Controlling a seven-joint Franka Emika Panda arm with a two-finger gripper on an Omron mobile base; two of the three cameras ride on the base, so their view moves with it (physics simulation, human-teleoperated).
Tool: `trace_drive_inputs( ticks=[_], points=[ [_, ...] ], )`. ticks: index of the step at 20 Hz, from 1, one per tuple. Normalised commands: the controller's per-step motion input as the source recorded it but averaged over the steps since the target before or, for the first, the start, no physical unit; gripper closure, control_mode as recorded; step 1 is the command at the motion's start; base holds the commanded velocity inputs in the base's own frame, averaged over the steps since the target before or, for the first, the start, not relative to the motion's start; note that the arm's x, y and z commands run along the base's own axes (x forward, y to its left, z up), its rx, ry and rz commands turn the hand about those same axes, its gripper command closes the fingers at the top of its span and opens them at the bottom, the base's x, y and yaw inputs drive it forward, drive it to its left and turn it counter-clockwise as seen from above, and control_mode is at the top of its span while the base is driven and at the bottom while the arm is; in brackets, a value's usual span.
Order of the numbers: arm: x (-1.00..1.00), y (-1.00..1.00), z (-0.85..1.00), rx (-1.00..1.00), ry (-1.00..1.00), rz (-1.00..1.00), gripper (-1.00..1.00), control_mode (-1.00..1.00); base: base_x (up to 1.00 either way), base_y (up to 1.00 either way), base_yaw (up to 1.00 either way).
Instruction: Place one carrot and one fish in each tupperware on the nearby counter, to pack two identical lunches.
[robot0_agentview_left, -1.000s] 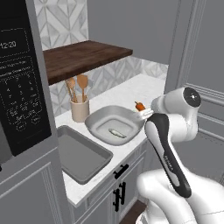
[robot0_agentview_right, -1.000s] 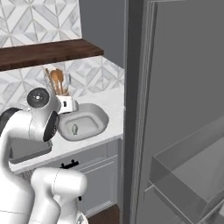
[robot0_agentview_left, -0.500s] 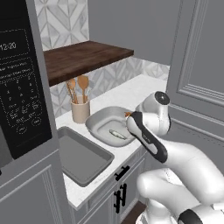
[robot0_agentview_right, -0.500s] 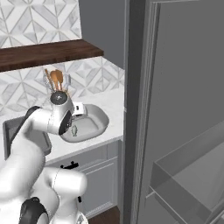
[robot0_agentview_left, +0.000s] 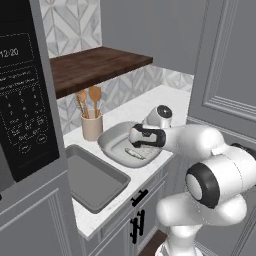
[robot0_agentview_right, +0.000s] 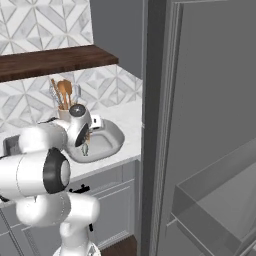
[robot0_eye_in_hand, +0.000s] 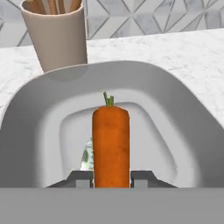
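Gripper (robot0_eye_in_hand: 111, 177) over tupperware (robot0_eye_in_hand: 39, 113), carrot (robot0_eye_in_hand: 111, 144) between fingertips.

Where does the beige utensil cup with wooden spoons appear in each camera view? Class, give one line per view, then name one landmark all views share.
Left base view: utensil cup left of centre, under the shelf.
Right base view: cup upper left, behind the arm.
Hand view: cup top left, beyond the tupperware.
Shared landmark: the tupperware just in front of the cup.

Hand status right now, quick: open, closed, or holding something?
Hand: closed on the carrot, above the tupperware.
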Motion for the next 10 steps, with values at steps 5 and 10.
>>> trace_drive_inputs(
  ticks=[5, 10],
  points=[
    [0.81, 0.11, -0.16, -0.01, 0.01, 0.00, -1.00, -1.00, 0.00, 0.00, 0.00],
    [-0.57, -0.18, 0.47, 0.00, 0.06, -0.10, -1.00, -1.00, 0.00, 0.00, 0.00]
  ],
)
